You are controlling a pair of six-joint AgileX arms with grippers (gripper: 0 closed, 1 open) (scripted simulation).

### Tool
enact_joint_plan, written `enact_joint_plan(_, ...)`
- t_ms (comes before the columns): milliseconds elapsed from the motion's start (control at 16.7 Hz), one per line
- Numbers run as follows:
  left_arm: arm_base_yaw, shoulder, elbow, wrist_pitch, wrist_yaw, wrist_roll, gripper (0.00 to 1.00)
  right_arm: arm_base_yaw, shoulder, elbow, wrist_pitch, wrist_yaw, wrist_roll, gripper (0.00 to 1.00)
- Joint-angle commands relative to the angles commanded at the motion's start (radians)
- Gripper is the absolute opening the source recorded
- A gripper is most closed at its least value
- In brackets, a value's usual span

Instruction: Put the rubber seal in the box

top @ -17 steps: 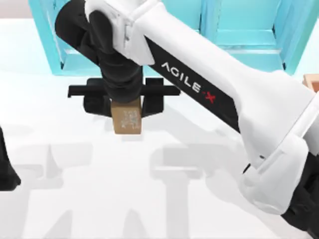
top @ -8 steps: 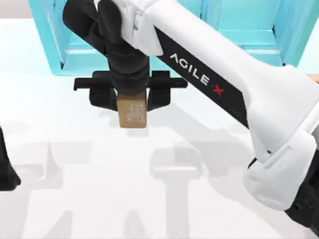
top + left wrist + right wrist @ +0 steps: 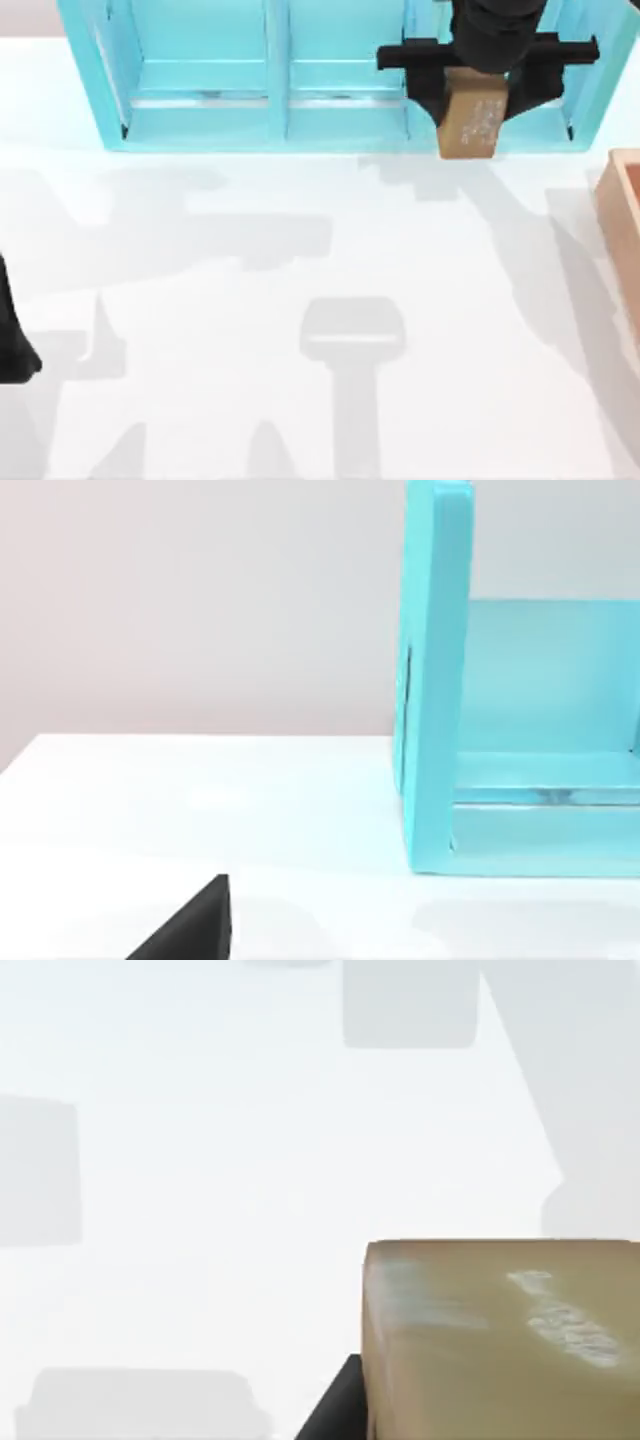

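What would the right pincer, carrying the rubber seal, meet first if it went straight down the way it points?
Probably the bare white table: beneath the right pincer and its rubber seal nothing else shows, though height is unclear.

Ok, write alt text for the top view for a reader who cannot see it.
The right hand holds the tan rubber seal in the air in front of the turquoise shelf, at the top right of the view. Part of the wooden box shows at the white table's right edge; the left arm is parked at the left edge.
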Motion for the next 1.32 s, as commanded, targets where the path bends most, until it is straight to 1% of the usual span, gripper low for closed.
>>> enact_joint_plan(420, 0.0, 0.0, 0.0, 0.0, 0.0, 0.0, 1.0, -0.499, -0.445, -0.681, 0.194, -0.082, -0.488, 0.0)
enact_joint_plan(660, 0.0, 0.0, 0.0, 0.0, 0.0, 0.0, 1.0, -0.717, -0.649, -0.932, 0.288, -0.128, -0.699, 0.0)
enact_joint_plan(840, 0.0, 0.0, 0.0, 0.0, 0.0, 0.0, 1.0, -0.791, -0.72, -1.007, 0.32, -0.146, -0.772, 0.0)
enact_joint_plan(1200, 0.0, 0.0, 0.0, 0.0, 0.0, 0.0, 1.0, -0.791, -0.72, -1.013, 0.323, -0.145, -0.773, 0.0)
enact_joint_plan(1320, 0.0, 0.0, 0.0, 0.0, 0.0, 0.0, 1.0, -0.789, -0.71, -1.049, 0.36, -0.146, -0.769, 0.0)
